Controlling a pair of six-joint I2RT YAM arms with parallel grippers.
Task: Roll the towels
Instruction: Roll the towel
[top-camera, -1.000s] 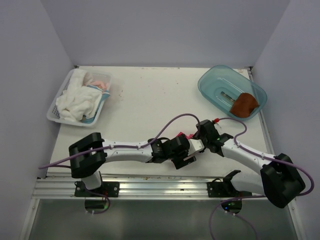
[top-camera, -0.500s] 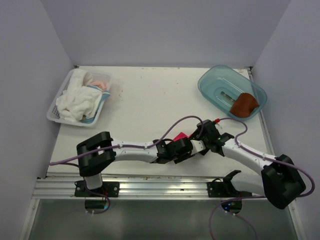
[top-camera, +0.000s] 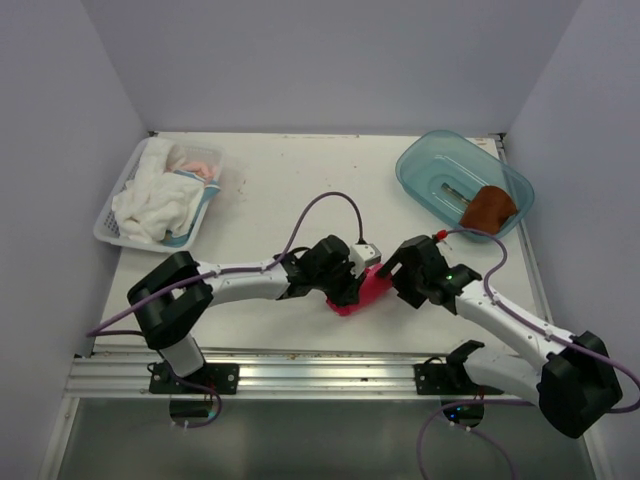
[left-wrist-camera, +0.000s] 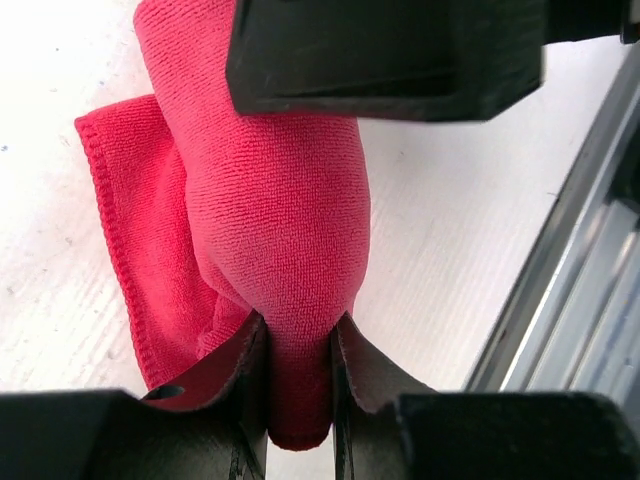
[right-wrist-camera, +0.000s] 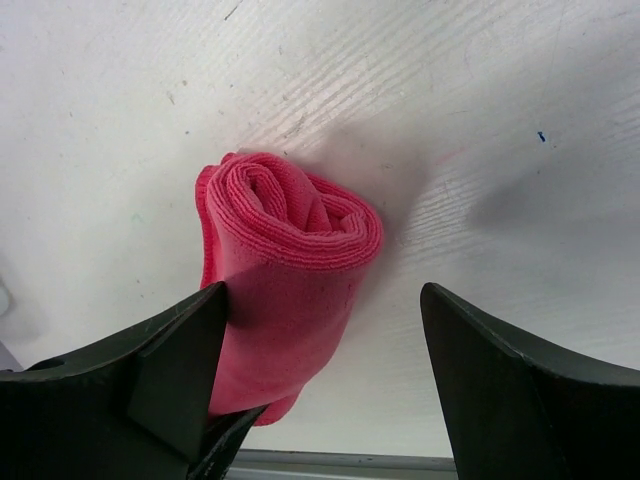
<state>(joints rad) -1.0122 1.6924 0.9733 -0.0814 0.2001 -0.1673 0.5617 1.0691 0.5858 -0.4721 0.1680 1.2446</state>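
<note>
Pink-red towel (right-wrist-camera: 285, 300): lies rolled on the table (top-camera: 300, 190) close to its near edge, about mid-width, spiral end facing the right wrist camera. Left gripper (left-wrist-camera: 298, 380) is clamped narrowly across the roll. A loose hemmed flap sticks out beside the jaws. Right gripper (right-wrist-camera: 330, 385) stands wide, holding nothing, one finger just beside the roll.

Risks, as judged:
- a pinch at one spot may let the coil slacken or telescope if lifted;
- the free flap may unwind on release;
- dragging nearward could tip the roll over the edge.

Rust-brown towel (top-camera: 489, 208) sits in the blue tub (top-camera: 420, 170) at the far right corner.
</note>
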